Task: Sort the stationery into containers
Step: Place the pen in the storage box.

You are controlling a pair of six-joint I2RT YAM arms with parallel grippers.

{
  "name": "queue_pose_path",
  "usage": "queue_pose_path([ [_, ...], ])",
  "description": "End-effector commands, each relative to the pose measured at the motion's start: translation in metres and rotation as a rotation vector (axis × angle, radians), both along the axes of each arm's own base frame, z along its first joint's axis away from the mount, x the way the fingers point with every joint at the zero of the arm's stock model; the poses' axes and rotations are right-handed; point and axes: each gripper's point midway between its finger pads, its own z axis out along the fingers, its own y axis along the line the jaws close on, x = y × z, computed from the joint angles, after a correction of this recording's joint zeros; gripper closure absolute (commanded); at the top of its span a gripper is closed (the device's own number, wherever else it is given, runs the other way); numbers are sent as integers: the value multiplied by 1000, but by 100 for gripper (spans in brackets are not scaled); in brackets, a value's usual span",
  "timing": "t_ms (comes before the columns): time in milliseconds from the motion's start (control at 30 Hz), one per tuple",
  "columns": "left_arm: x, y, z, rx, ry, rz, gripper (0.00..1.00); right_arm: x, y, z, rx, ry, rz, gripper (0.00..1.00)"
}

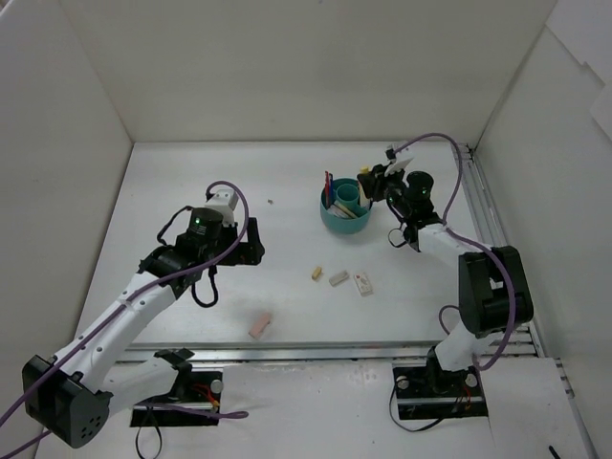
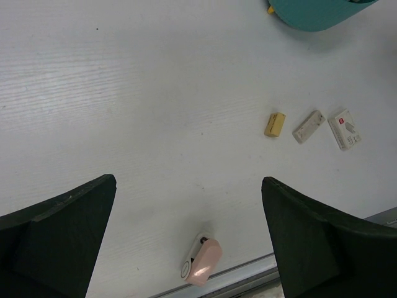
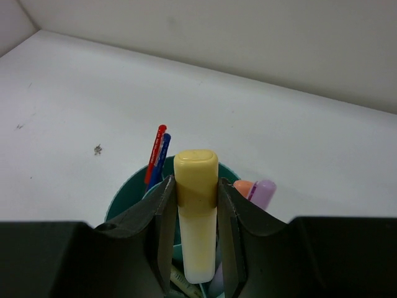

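My right gripper (image 3: 195, 186) is shut on a yellow highlighter (image 3: 196, 164) and holds it upright, its lower end inside the round teal cup (image 3: 122, 200). The cup holds a red pen (image 3: 156, 154), a blue pen (image 3: 161, 155), an orange highlighter (image 3: 242, 185) and a purple highlighter (image 3: 264, 190). In the top view the right gripper (image 1: 369, 185) is over the cup's (image 1: 344, 222) right rim. My left gripper (image 2: 188, 186) is open and empty above the table. A pink stationery item lies below it. Beige (image 2: 275, 124), grey (image 2: 308, 126) and white (image 2: 345, 129) erasers lie in a row.
The pink stationery item lies close to the table's front metal rail (image 1: 316, 350). The three erasers (image 1: 338, 278) lie just in front of the cup. White walls enclose the table on the left, back and right.
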Motion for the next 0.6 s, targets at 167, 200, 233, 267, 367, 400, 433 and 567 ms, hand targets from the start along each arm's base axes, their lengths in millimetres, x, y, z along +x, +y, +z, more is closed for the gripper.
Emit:
queue_pose_path([
  [167, 19, -10, 37, -51, -104, -18, 0, 13, 13, 51, 98, -256, 252, 91],
  [200, 19, -10, 37, -52, -103, -15, 0, 13, 12, 46, 100, -246, 255, 91],
  [233, 21, -8, 37, -52, -103, -6, 0, 13, 12, 44, 98, -244, 257, 91],
  [267, 21, -7, 36, -50, -99, -2, 0, 13, 11, 42, 99, -241, 257, 91],
  [367, 21, -8, 37, -52, -103, -4, 0, 10, 12, 43, 92, -250, 266, 91],
  [400, 22, -8, 36, -53, -99, -4, 0, 9, 11, 43, 90, -252, 264, 91],
  [433, 22, -9, 37, -54, -100, -9, 0, 8, 10, 40, 82, -250, 265, 90],
  [567, 24, -12, 34, -58, -91, -14, 0, 5, 6, 26, 68, -231, 252, 87],
])
